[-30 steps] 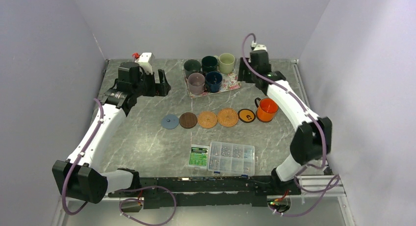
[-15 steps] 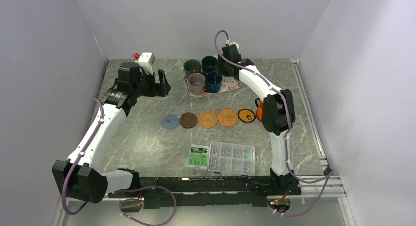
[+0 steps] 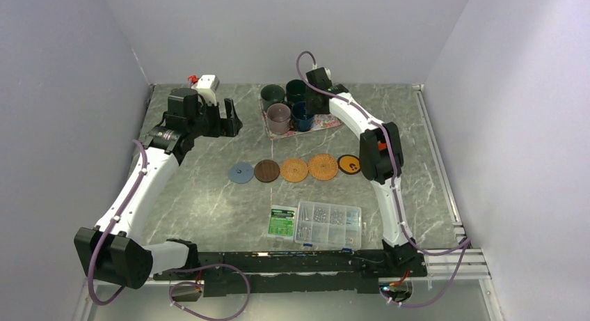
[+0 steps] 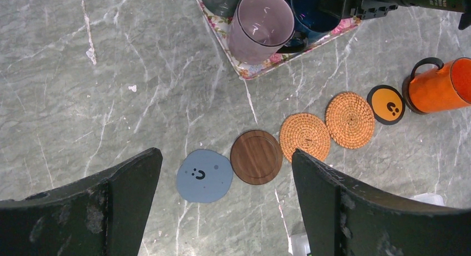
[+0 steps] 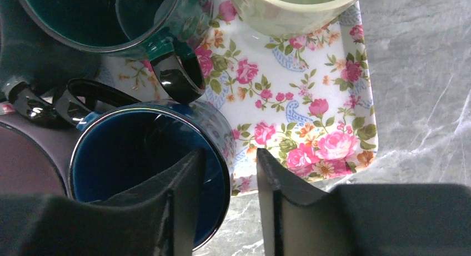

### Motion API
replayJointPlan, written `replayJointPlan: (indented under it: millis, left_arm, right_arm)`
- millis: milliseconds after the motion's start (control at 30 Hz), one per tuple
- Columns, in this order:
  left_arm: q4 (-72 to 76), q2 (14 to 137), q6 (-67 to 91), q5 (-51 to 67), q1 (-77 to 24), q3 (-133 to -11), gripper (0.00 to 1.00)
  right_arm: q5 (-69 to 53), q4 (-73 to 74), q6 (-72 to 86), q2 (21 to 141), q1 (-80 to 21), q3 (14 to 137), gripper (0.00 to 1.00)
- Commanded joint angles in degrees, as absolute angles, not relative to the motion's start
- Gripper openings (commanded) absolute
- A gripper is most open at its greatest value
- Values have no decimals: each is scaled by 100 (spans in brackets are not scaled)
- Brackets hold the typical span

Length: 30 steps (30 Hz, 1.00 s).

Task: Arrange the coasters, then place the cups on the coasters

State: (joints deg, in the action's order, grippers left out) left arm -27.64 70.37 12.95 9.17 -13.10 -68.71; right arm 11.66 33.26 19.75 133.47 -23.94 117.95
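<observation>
Several coasters lie in a row: light blue [image 3: 241, 173] [image 4: 204, 175], dark brown [image 3: 266, 170] [image 4: 256, 156], two woven tan [image 3: 294, 170] [image 3: 323, 166], and black with orange [image 3: 349, 164] [image 4: 386, 104]. The orange cup [image 4: 439, 89] stands on the table beside the last one. The other cups stand on the floral tray [image 5: 333, 100]. My right gripper [image 5: 229, 156] is open and straddles the navy cup's [image 5: 128, 150] rim, one finger inside and one outside with a gap. The pale green cup [image 5: 289, 6] is behind it. My left gripper [image 4: 226, 154] hangs wide open, high above the blue coaster.
A clear plastic screw box [image 3: 328, 224] and a green-and-white packet [image 3: 282, 221] lie near the front edge. A small white device [image 3: 204, 83] is mounted on my left gripper. The mauve cup [image 4: 261, 25] and two dark cups [image 3: 272, 95] [image 3: 296, 90] crowd the navy one.
My right arm swung left from the table's back right to the tray and came down over the navy cup, its jaws narrowing. The left arm has not moved.
</observation>
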Motion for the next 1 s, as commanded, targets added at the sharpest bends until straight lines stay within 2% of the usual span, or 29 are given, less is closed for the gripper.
replayJointPlan:
  millis: [0,67,200,333,667,967]
  left_arm:
    - [-2620,7065,1298,967,-1310,-6916,93]
    - [-2619,7064,1296,960,-1311,-6912,93]
    - [-2619,7071,1298,958,-1301,-6908,93]
    - [-2619,7074,1294,971,-1301,-6908,93]
    - [-2610,7074,1282,974,-1296,-6913,93]
    - [-2608,7051,1283,1001,-1292,-6905,93]
  right_arm:
    - [1178,3435,2081,13422,-2421,12146,37]
    - [1189,3444,2116,13425,-2417,12125,31]
    - [1357,3509,2130,13399,-2417,12119,11]
    - [1700,3539,2127,13223,-2413,12038,0]
    - [2267,3366,1673,12607,-2408,11834,0]
    - [2324,3148,1362,11352,-2392,11004,0]
